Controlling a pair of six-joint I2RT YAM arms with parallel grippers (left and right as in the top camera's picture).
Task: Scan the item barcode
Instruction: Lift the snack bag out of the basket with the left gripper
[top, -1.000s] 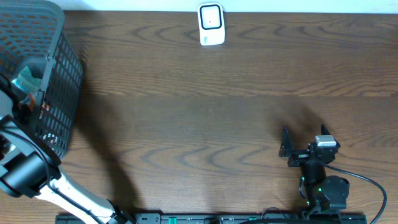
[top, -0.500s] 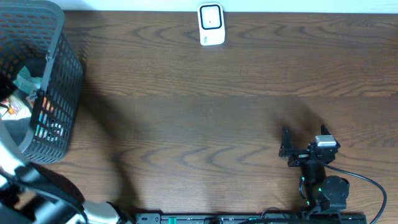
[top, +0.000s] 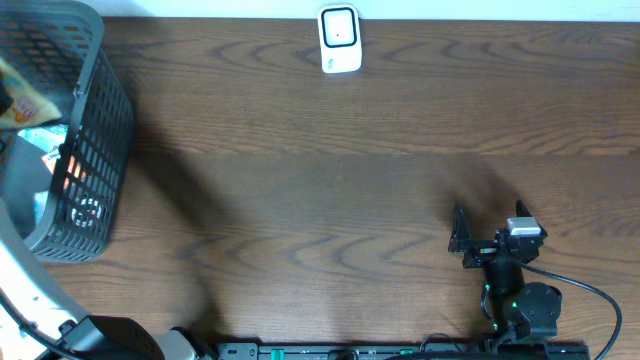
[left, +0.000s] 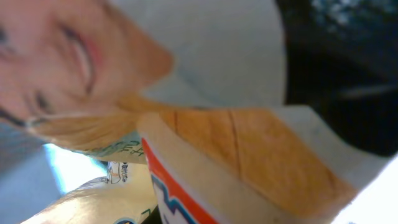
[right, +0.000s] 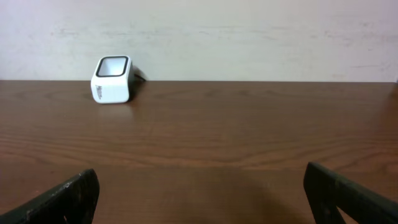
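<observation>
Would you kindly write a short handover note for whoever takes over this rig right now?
Left gripper: shut, apparently on a printed packet that fills its wrist view; its jaws are hidden. Overhead, the packet shows at the left edge, above the basket.
Right gripper: open, empty, low over the table, facing the scanner.
Done: the packet seems lifted.
Left: carry it to the scanner at the far edge and present its barcode; no barcode is visible yet.
</observation>
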